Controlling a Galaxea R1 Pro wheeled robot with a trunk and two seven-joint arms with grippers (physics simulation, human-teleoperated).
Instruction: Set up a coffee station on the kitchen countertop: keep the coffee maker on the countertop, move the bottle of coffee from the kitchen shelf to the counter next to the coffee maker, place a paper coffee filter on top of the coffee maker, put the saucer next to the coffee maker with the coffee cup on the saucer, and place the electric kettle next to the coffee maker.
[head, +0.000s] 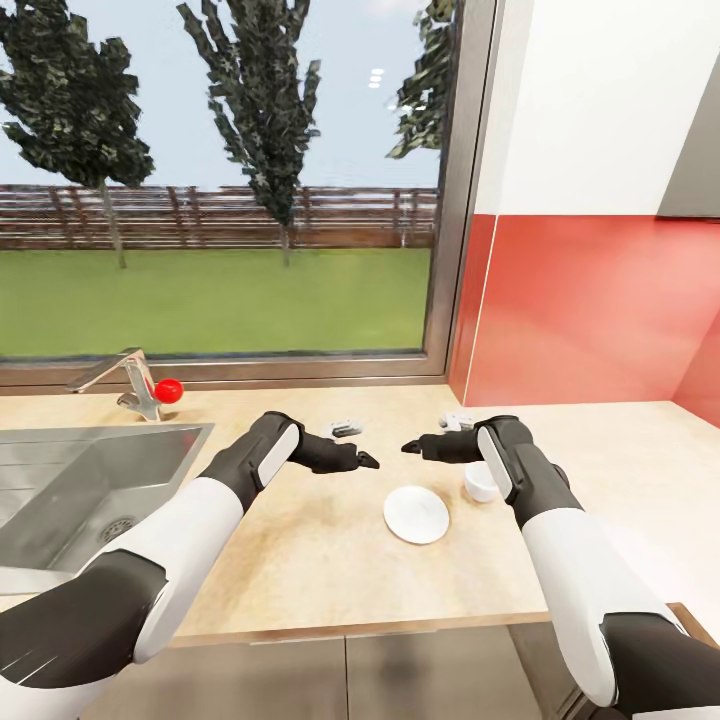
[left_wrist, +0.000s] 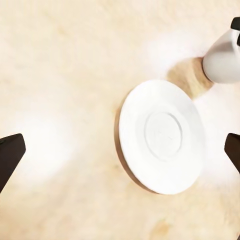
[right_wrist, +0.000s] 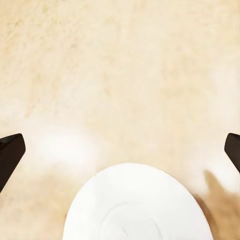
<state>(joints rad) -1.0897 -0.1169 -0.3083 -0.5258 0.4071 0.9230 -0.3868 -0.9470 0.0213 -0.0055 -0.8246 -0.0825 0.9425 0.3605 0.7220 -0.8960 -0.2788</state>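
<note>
A robot faces a light wooden kitchen countertop (head: 320, 540) below a window, a steel sink (head: 70, 480) to its left. Both arms hover above the counter. The left gripper (head: 362, 460) and right gripper (head: 412, 447) point toward each other, each empty with fingers spread wide. A white saucer (head: 416, 514) lies flat just below them, bare. The white coffee cup (head: 479, 482) stands just beside it, apart, partly behind the right forearm. The cup-on-saucer step seems in hand; next, a gripper likely must descend and grasp the cup.
</note>
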